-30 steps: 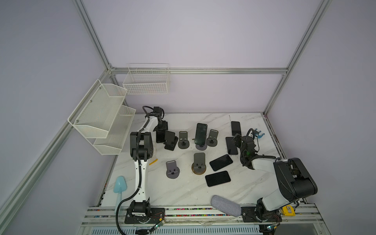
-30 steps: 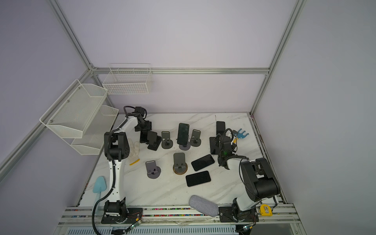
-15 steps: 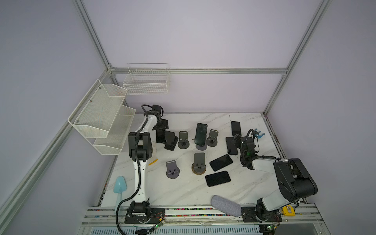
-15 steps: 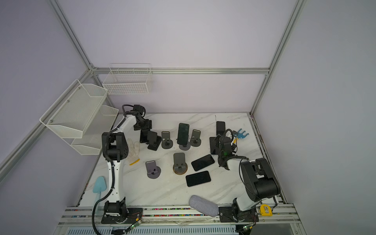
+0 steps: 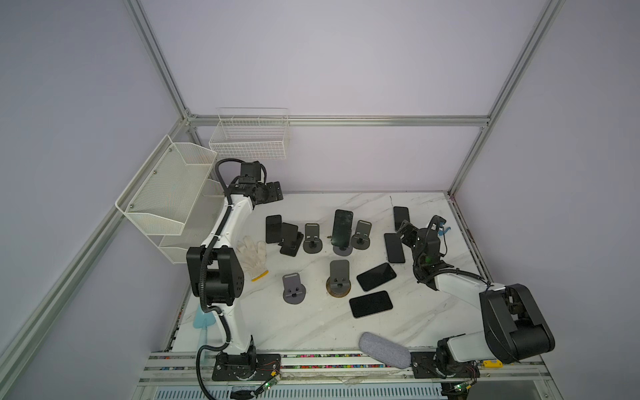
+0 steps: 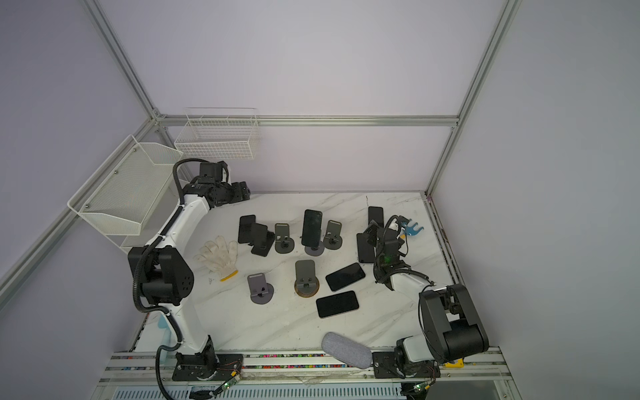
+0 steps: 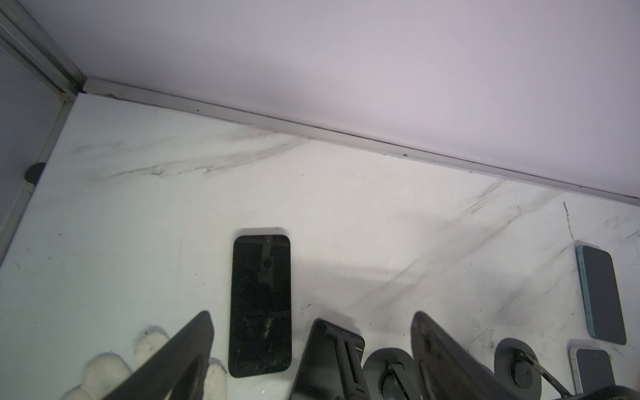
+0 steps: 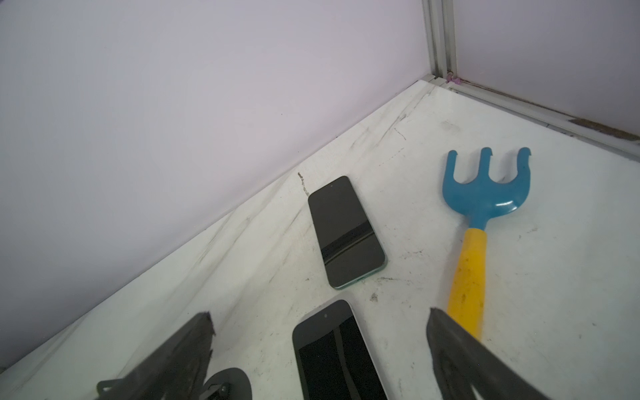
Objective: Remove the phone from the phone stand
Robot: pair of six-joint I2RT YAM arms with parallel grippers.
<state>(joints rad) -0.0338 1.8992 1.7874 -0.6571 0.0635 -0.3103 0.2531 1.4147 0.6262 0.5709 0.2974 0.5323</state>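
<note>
The left hand [image 5: 276,194] hangs open and empty above the far corner of the desk [image 5: 311,332]. Its fingers [image 7: 188,349] are spread and touch nothing. On the desk below it a flat phone [image 7: 260,306] lies just beside a black stand [image 5: 291,239]. The right hand [image 5: 405,234] is also spread wide and grips nothing. It is held well above the desk near a second flat phone [image 8: 332,349], with a blue rake [image 8: 485,201] near it. The upright phone [image 5: 343,224] leans on a grey stand [image 5: 341,250] between the two hands, well apart from both. A wire basket [image 5: 249,138] hangs on the wall behind the left hand, and a two-tier mesh rack [image 5: 166,194] is mounted beside that arm. There are six phones in all, one propped up and five flat. There are also six stands, one white glove [image 5: 252,254] and one grey pouch [image 5: 384,349].
</note>
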